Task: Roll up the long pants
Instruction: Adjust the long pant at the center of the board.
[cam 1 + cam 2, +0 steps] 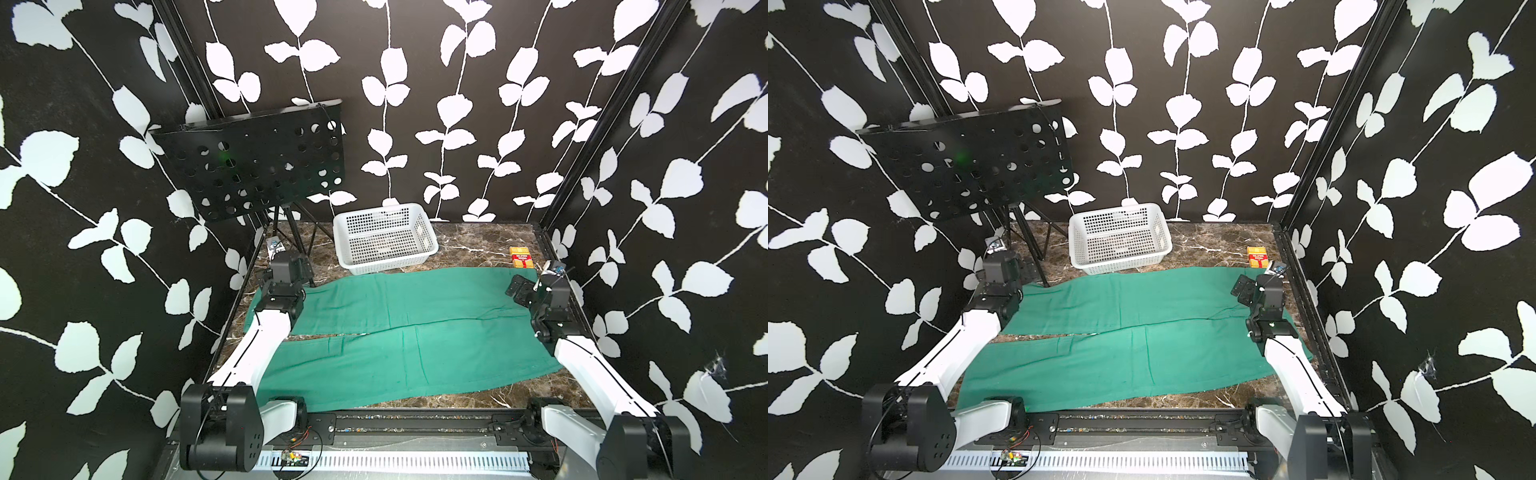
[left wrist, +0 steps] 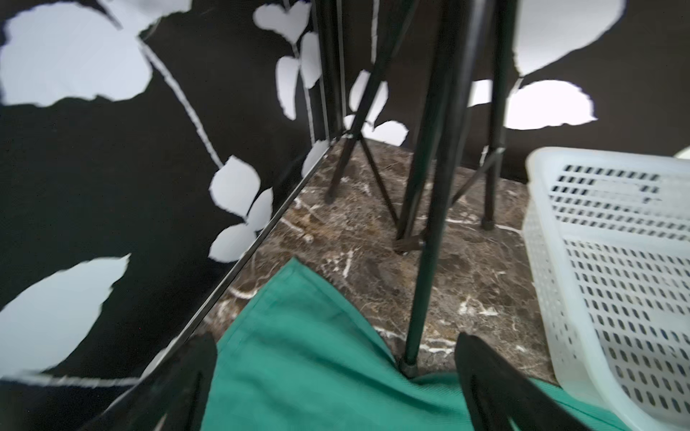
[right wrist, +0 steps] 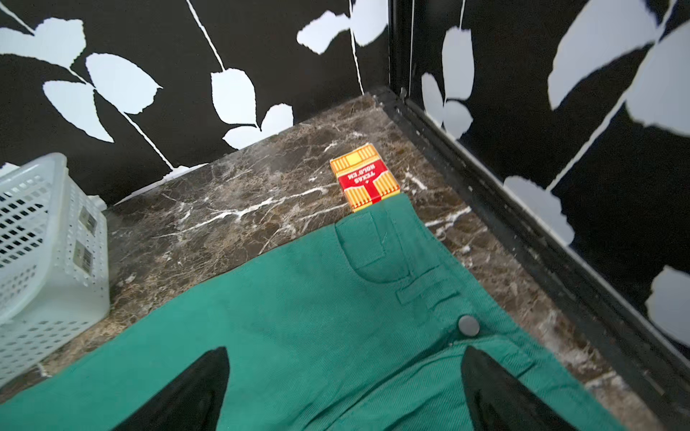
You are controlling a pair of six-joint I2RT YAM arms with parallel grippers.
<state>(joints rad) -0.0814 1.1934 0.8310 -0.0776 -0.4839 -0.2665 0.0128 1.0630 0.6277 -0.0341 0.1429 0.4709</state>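
Lying flat: one teal-green twill long pants [image 1: 399,332], two legs. Sitting beyond: one white perforated plastic basket [image 1: 382,220], one red-yellow rectangular box [image 1: 521,257]. Gaping wide: left gripper [image 2: 336,337], right gripper [image 3: 346,349].

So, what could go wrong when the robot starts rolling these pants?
1. The waist corner of the long pants lies against the card box; rolling may drag it along.
2. A stand leg stands at the hem, so cloth may snag.
3. The white basket sits against the far leg and may shift.

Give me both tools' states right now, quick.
Left tool: open, empty, over a leg end of the long pants.
Right tool: open, empty, over their waistband.
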